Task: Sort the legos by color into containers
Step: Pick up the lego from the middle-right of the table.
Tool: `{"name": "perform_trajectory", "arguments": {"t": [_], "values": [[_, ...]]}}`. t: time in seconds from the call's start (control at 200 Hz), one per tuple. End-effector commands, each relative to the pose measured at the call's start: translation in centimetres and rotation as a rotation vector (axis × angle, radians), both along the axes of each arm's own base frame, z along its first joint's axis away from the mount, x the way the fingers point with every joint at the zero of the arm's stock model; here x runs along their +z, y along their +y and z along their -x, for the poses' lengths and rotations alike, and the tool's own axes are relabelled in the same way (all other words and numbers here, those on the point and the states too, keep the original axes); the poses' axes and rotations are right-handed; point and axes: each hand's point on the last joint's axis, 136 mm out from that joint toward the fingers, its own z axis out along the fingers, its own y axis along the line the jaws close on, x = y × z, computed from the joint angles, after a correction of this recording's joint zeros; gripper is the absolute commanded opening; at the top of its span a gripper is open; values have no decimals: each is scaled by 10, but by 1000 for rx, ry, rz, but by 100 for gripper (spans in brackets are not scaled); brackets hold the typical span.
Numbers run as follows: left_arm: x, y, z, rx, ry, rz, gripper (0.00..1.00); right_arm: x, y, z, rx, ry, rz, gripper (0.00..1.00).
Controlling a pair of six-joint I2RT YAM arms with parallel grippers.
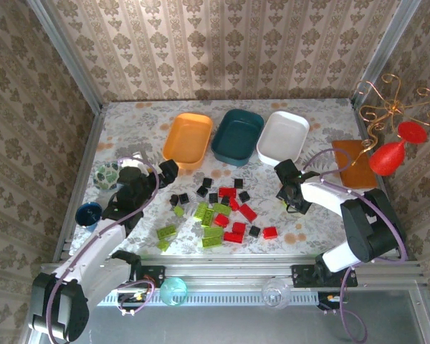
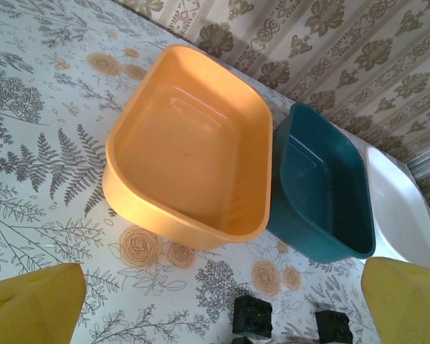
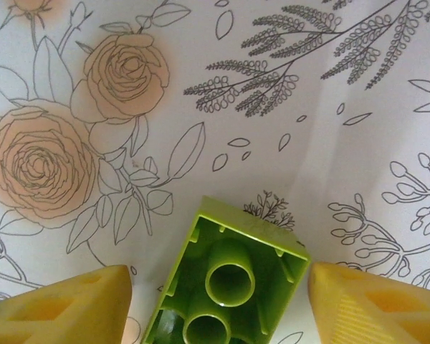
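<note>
Black, red and lime-green legos (image 1: 222, 211) lie scattered mid-table, in front of the orange (image 1: 188, 137), teal (image 1: 238, 134) and white (image 1: 282, 136) containers. My right gripper (image 1: 295, 193) is down at the table to the right of the pile. It straddles a lime-green brick (image 3: 251, 233) lying underside up. The right finger (image 3: 373, 308) is nearly at the brick, while the left finger (image 3: 72, 308) stands off with a gap. My left gripper (image 2: 218, 301) hangs open and holds nothing, just short of the orange tub (image 2: 193, 143). Two black bricks (image 2: 252, 315) lie below it.
A patterned glass bowl (image 1: 106, 174) and a blue cup (image 1: 88, 213) stand at the left edge. A brown board (image 1: 355, 163) and a red vase (image 1: 390, 154) are at the right. Patterned walls close in the table on three sides.
</note>
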Motion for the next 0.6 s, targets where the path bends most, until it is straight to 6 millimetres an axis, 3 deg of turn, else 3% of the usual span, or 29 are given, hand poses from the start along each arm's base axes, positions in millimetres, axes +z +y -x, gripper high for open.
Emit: {"name": "perform_trajectory", "arguments": {"t": [0.0,0.21,0.315,0.435,0.465,0.595], "values": [[12,-2,-2,-8,-27,-23,100,5,6,-8,27,-2,-2,60],[13,-5,-1,-24,-17,-26,100,5,14,-12,75,-25,-41,36],[14,-9,1,-37,-7,-28,100,19,26,-23,152,-82,-83,30],[12,-9,3,-33,15,-36,100,54,42,-41,254,-182,-117,27],[12,-9,3,-31,20,-38,100,75,46,-48,276,-241,-125,27],[11,-8,5,-25,37,-45,100,131,50,-81,321,-370,-77,27]]}}
